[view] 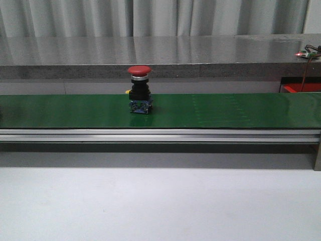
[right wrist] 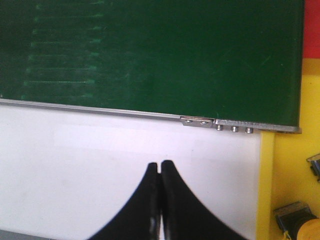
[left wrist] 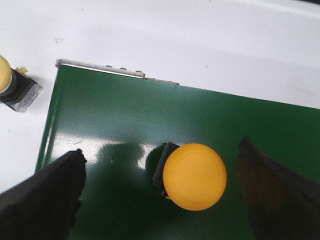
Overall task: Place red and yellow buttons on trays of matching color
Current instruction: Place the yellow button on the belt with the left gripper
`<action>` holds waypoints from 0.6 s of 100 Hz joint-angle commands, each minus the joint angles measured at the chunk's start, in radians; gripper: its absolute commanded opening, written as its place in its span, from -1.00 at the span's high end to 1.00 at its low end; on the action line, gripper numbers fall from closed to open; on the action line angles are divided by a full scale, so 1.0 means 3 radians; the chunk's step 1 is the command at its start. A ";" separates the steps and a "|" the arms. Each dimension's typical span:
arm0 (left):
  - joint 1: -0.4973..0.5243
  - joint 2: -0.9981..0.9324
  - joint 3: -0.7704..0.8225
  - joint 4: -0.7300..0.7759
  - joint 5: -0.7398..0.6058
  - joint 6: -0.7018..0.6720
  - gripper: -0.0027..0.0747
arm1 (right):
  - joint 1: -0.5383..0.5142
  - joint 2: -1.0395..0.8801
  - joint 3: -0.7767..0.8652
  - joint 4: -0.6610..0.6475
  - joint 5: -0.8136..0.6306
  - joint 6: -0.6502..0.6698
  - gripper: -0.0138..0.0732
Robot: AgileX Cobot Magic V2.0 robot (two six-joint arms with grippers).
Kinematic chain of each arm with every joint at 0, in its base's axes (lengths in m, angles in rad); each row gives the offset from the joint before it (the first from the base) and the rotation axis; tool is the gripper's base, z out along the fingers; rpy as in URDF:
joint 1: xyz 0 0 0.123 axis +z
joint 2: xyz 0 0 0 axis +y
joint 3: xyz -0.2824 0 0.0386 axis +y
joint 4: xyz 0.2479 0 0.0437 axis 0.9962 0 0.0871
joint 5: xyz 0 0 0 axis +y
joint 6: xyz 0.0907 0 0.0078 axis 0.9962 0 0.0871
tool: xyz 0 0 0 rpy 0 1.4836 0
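Red button (view: 139, 88) stands upright on the green belt (view: 225, 110), left of the belt's middle in the front view, with a small yellow part showing just behind its black body. A yellow button (left wrist: 194, 176) stands on the same green surface near one end, between the spread fingers (left wrist: 42, 200) of the left end effector (left wrist: 160, 200), which is open and not touching it. A second yellow button (left wrist: 12, 85) sits off the belt on the white table (left wrist: 200, 40). Right end effector (right wrist: 159, 200): fingers pressed together, holding nothing, above the table. Yellow tray (right wrist: 287, 170) lies beside the belt end, carrying a yellow button (right wrist: 300, 225) at its edge.
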 commanded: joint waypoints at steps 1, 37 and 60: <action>-0.0016 -0.0282 -0.0095 -0.0084 -0.0072 0.0023 -0.62 | 0.0004 -0.0073 -0.0111 0.0024 -0.0137 -0.0018 0.85; -0.0016 -0.0740 0.0078 -0.0147 0.0095 0.0041 0.36 | 0.0004 -0.0073 -0.0111 0.0024 -0.0137 -0.0018 0.85; -0.0016 -0.1054 0.0433 -0.0308 0.0045 0.0195 0.98 | 0.0004 -0.0073 -0.0111 0.0024 -0.0137 -0.0018 0.85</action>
